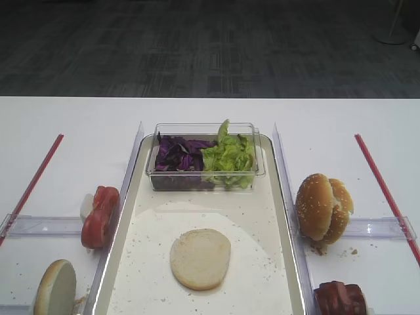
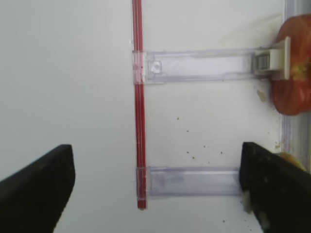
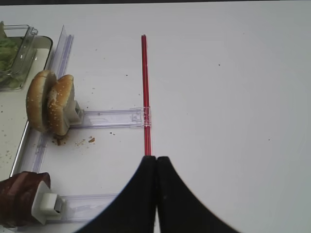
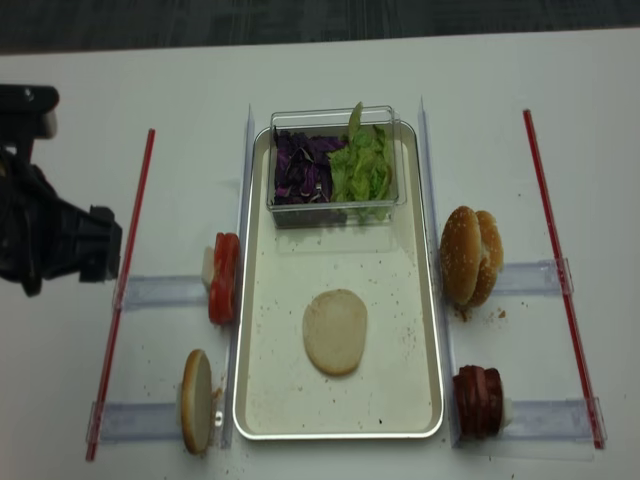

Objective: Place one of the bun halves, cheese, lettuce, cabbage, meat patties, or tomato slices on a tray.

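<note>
Looking down from the high exterior view, the tray [image 1: 287, 216] served as the landmark: one of the bun halves [image 1: 200, 258] lay flat, cut face up, on its crumb-speckled floor toward the near end, so one placement looked already made. At the tray's far end stood a clear tub [image 1: 205, 128] holding cabbage [image 1: 178, 156] on its left side and lettuce [image 1: 229, 156] on its right. Just outside the tray's left rim the tomato slices [image 1: 100, 216] stood on edge, with another bun half [image 1: 54, 287] nearer the camera; outside the right rim sat the sesame bun halves [image 1: 323, 208] and, nearer, the meat patties [image 1: 340, 299]. No cheese could be seen, and no arm showed here. In the right wrist view the right gripper [image 3: 156, 160] had its black fingers partly open with nothing between them, poised over bare table well to the right of the tray, beside a red strip [image 3: 145, 92]. In the left wrist view the left gripper [image 2: 156, 182] stood spread wide and empty, left of the tray, with the tomato slices at the frame's right edge. The second high view showed the left arm [image 4: 50, 235] well apart from the tray on its left side, and the bun half resting alone on the tray floor. Judged from this, one item was delivered; any further items remained in their holders, untouched by either claw.
</note>
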Action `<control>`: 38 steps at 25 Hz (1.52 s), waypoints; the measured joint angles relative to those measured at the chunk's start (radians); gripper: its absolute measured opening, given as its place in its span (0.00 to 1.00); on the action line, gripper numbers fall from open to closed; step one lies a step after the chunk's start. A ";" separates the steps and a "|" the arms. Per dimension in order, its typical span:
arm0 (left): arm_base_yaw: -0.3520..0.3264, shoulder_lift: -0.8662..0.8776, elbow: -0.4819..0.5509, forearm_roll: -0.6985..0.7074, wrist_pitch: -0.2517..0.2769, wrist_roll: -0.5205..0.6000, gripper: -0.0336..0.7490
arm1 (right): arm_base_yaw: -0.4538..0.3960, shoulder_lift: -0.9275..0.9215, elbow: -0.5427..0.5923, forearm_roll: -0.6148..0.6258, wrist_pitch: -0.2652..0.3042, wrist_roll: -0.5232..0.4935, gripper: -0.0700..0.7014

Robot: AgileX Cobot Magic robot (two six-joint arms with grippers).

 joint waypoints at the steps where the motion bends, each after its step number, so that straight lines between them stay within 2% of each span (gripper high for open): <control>1: 0.000 -0.034 0.017 -0.009 0.002 0.000 0.85 | 0.000 0.000 0.000 0.000 0.000 0.000 0.56; 9: 0.000 -0.307 0.166 -0.016 0.034 0.000 0.85 | 0.000 0.000 0.000 0.000 0.000 0.000 0.56; 16: 0.000 -0.523 0.230 -0.016 0.092 -0.004 0.85 | 0.000 0.000 0.000 0.000 0.000 0.000 0.56; 27: 0.000 -0.828 0.381 -0.016 0.133 -0.005 0.83 | 0.000 0.000 0.000 0.000 0.000 0.000 0.56; 38: 0.000 -1.118 0.388 -0.014 0.145 -0.005 0.83 | 0.000 0.000 0.000 0.000 0.000 0.000 0.56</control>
